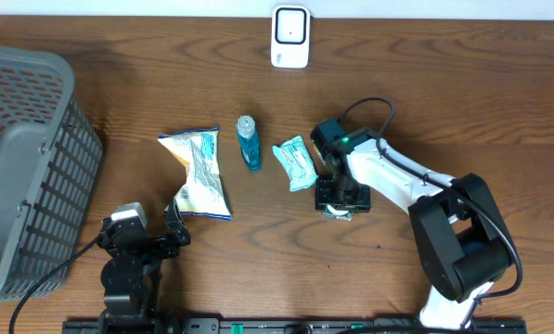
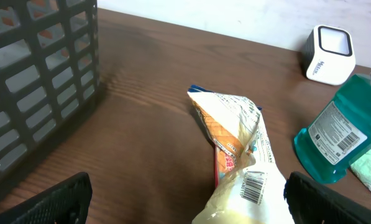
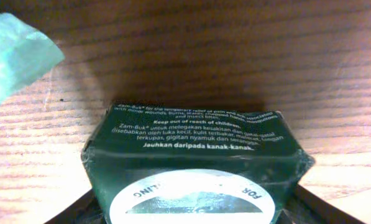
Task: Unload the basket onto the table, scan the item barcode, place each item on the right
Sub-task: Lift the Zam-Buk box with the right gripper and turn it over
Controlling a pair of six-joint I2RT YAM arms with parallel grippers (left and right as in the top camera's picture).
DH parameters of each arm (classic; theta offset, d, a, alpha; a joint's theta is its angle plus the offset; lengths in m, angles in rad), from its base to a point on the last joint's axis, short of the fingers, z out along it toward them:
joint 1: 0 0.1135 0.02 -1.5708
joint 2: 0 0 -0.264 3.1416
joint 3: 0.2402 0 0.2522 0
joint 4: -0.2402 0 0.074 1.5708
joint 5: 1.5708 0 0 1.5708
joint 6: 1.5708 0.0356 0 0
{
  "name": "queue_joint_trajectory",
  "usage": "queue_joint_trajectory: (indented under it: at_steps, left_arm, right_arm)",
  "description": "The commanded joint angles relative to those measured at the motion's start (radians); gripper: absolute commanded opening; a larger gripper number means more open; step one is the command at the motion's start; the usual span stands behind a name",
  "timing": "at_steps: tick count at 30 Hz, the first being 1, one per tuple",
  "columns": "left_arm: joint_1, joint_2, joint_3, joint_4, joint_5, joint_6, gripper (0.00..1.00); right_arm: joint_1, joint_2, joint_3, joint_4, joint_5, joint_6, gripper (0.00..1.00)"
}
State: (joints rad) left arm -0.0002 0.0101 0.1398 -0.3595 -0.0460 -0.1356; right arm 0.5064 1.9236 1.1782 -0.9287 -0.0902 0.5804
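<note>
I am seeing the right tool (image 1: pixel 336 197) straddling the dark green box (image 3: pixel 197 140) on the bench (image 1: pixel 425 83), near the teal packet (image 1: pixel 295 164); pinching or not, I cannot tell. The left tool (image 2: pixel 185 208) is standing spread wide.

A dark green cardboard box (image 3: pixel 197 146) is carrying white print on its upper face. The English lines are opening with "Zam-Buk* for the temporary relief of pain" and running on to "minor wounds, burns" and "insect bites"; the words between are blurring. Below, "Keep out of reach of children." is standing in bold. The Malay lines are starting "Zam-Buk* untuk melegakan kesakitan dan gatal-gatal" and closing in bold with "Jauhkan daripada kanak-kanak." A white oval patch (image 3: pixel 197 204) on the near face is showing "LING" and "FOR" along its curved edge. A crumpled cream snack packet (image 2: pixel 235 134) is bearing a barcode (image 2: pixel 253 185), its digits too small. A teal plastic bottle (image 2: pixel 316 158) is wearing a white label (image 2: pixel 337 132) whose print is unreadable.
</note>
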Motion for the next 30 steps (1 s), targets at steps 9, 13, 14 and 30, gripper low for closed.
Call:
queue_joint_trajectory:
  at_steps: [9, 13, 14, 30]
  left_arm:
    - [0.006, -0.006, -0.003, 0.001, 0.013, -0.012, 0.98]
    - [0.006, -0.006, -0.003, 0.001, 0.013, -0.012, 0.97]
    - [0.006, -0.006, -0.003, 0.001, 0.013, -0.012, 0.98]
    - [0.006, -0.006, -0.003, 0.001, 0.013, -0.012, 0.98]
  right_arm:
    - [-0.190, 0.057, 0.037, -0.187, -0.428, -0.021, 0.51]
    - [-0.241, 0.057, 0.052, -0.296, -0.584, -0.052, 0.49]
    - [-0.250, 0.057, 0.052, -0.314, -0.622, -0.065, 0.48]
    - [-0.283, 0.057, 0.052, -0.684, -0.911, -0.395, 0.49]
